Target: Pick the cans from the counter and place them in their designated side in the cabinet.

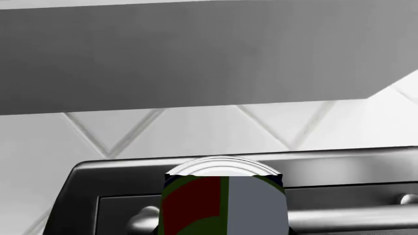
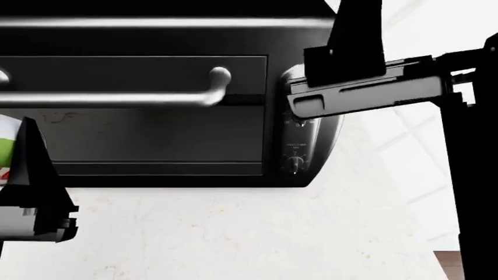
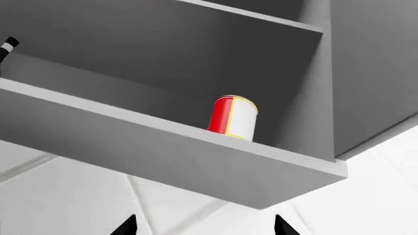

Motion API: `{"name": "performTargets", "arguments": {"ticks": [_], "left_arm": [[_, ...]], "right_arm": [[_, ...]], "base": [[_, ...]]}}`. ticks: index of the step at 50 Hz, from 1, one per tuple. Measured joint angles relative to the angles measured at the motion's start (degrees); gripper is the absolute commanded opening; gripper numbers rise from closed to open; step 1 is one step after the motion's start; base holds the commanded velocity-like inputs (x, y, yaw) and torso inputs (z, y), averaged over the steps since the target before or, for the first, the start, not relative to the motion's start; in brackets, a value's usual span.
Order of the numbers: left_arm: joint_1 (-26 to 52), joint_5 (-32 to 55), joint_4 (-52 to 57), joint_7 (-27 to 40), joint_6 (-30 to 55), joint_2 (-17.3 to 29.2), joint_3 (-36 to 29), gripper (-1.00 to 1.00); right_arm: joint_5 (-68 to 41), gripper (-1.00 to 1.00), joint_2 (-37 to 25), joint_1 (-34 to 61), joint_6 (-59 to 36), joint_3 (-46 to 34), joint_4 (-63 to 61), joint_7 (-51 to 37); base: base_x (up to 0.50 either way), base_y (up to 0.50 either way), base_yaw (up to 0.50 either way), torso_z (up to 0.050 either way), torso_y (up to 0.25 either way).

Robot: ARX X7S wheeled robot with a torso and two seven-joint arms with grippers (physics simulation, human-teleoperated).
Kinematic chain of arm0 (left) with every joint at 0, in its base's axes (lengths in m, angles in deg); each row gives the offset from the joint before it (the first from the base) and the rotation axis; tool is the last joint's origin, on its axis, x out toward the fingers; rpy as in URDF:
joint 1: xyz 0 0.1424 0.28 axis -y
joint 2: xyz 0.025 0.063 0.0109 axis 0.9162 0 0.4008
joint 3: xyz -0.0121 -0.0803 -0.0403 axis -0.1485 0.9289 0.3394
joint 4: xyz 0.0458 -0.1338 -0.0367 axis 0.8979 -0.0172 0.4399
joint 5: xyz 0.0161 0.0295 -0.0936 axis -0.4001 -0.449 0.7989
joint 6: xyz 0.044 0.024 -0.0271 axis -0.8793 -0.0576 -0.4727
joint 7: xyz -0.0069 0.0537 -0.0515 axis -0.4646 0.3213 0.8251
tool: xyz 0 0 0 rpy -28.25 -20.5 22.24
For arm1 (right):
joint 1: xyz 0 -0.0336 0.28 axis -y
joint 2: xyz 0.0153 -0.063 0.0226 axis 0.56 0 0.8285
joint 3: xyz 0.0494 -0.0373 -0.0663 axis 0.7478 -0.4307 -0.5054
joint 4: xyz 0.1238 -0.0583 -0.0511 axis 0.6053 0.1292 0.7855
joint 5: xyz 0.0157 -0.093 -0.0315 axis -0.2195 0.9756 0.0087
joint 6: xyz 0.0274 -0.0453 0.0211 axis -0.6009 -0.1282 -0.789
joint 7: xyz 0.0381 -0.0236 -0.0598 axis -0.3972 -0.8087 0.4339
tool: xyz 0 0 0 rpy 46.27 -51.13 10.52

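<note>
Matte black right arm (image 2: 365,87) at two o'clock shows a long grey slotted panel; left gripper (image 2: 35,192) is black and grey with tapered fingers.

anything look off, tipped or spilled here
Nothing stands out. The red and yellow can stands upright on the cabinet shelf, and the green-labelled can sits upright in the left gripper in front of the black toaster oven. No spills on the counter.

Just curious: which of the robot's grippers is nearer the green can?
Left. The left gripper holds the green can between its fingers; the right gripper is up by the cabinet, empty.
</note>
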Motion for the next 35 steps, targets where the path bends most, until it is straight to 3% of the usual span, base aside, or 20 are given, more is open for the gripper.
{"name": "performTargets", "arguments": {"ticks": [8,18,35], "left_arm": [[1.4,0.0,-0.1,0.1,0.7,0.4,-1.2,-1.00],[2.3,-0.1,-0.1,0.3,1.2,0.7,-2.2,-1.00],[1.3,-0.2,0.0,0.3,0.5,0.8,-1.6,-1.00]], "right_arm": [[-0.1,1.00,1.9,-9.2,-8.3,11.8,-0.6,0.0],[-0.3,1.00,1.9,-14.9,-12.0,18.6,-0.9,0.0],[-0.2,1.00,3.8,-18.4,-14.4,21.9,-1.0,0.0]], "base": [[0.00,0.00,0.00,0.000,0.000],[0.00,-0.02,0.00,0.000,0.000],[0.00,-0.47,0.00,0.000,0.000]]}}
